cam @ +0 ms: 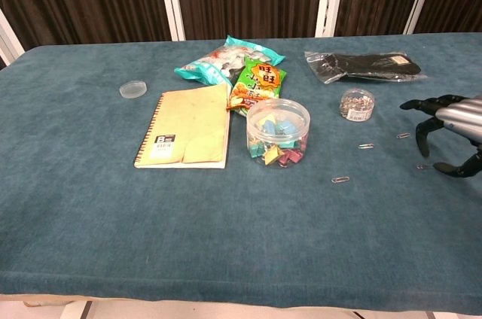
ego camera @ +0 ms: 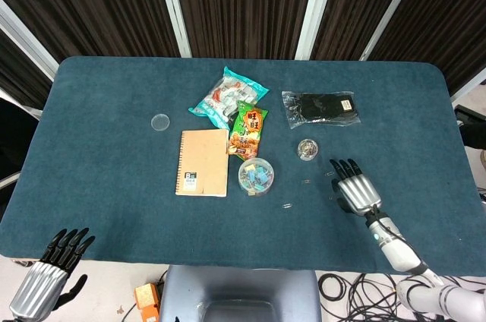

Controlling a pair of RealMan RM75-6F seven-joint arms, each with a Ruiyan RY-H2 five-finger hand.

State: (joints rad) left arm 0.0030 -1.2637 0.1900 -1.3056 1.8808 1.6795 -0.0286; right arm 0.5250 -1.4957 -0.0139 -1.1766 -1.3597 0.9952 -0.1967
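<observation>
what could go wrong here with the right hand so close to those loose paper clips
1. The right hand hovers open over loose paper clips; flat on the cloth, they may slip from its fingers or get swept aside.
2. The small open dish of clips stands just beyond the hand, so a sideways reach might tip it.

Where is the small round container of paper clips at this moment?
The small container of paper clips stands on the right half of the table, just below the black item in a clear bag and up-left of the right robot hand, which does not touch it.
</observation>
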